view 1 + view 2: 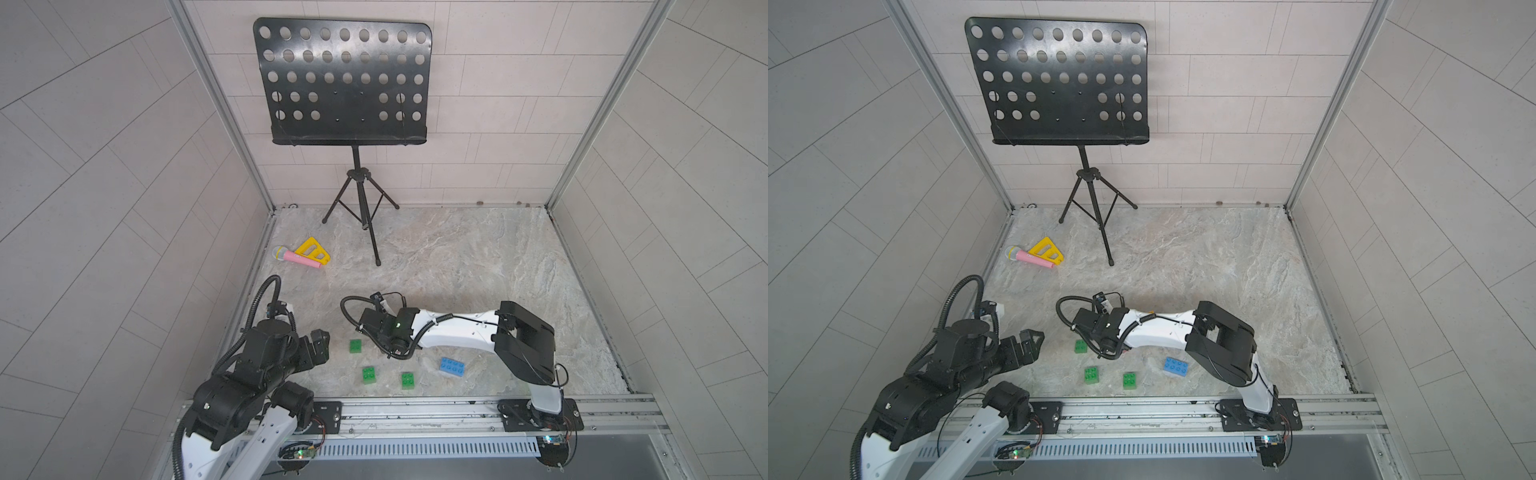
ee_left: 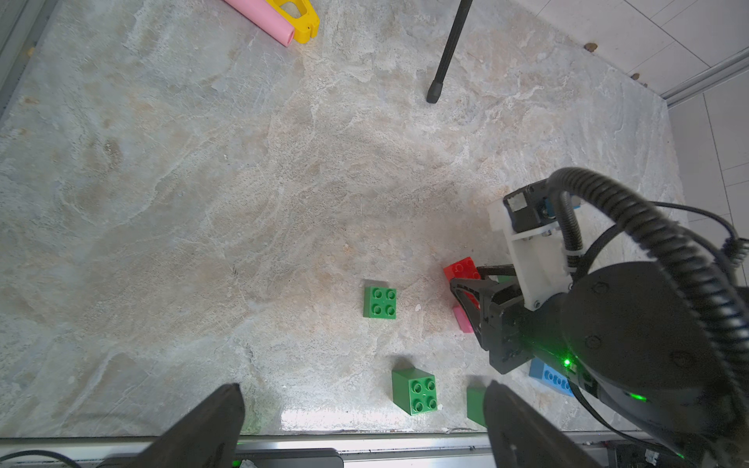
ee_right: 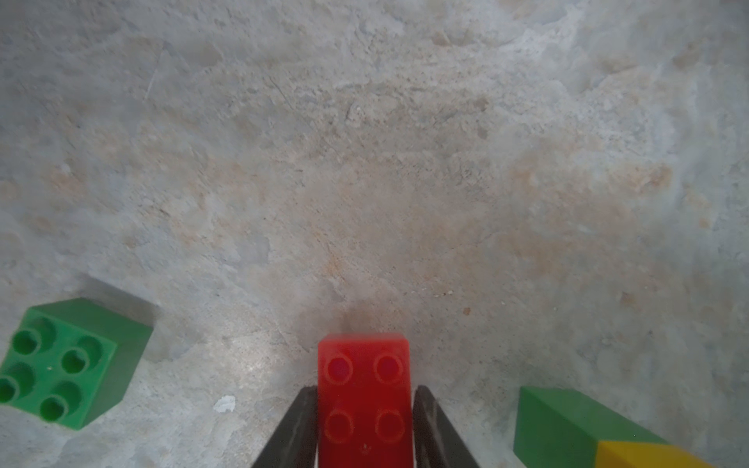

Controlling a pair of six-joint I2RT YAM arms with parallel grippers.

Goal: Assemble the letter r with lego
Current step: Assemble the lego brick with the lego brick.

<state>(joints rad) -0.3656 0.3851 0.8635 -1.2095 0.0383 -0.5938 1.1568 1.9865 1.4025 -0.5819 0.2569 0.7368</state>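
My right gripper (image 3: 364, 390) is low over the table with a long red lego brick (image 3: 364, 364) between its fingers. One finger lies against the brick and a thin gap shows at the other. The brick rests on the table. A pink brick (image 2: 462, 320) lies beside it, under the wrist. A green brick (image 3: 559, 421) with a yellow brick (image 3: 640, 454) against it lies close by. Three more green bricks (image 1: 355, 345) (image 1: 369, 375) (image 1: 408, 380) and a blue brick (image 1: 452, 368) lie scattered near the front. My left gripper (image 2: 363, 387) is wide open and empty at the front left.
A black music stand (image 1: 353, 183) has its tripod legs on the far part of the table. A pink toy microphone (image 1: 297, 258) and a yellow triangular toy (image 1: 313, 249) lie at the far left. A metal rail (image 1: 415, 409) runs along the front edge.
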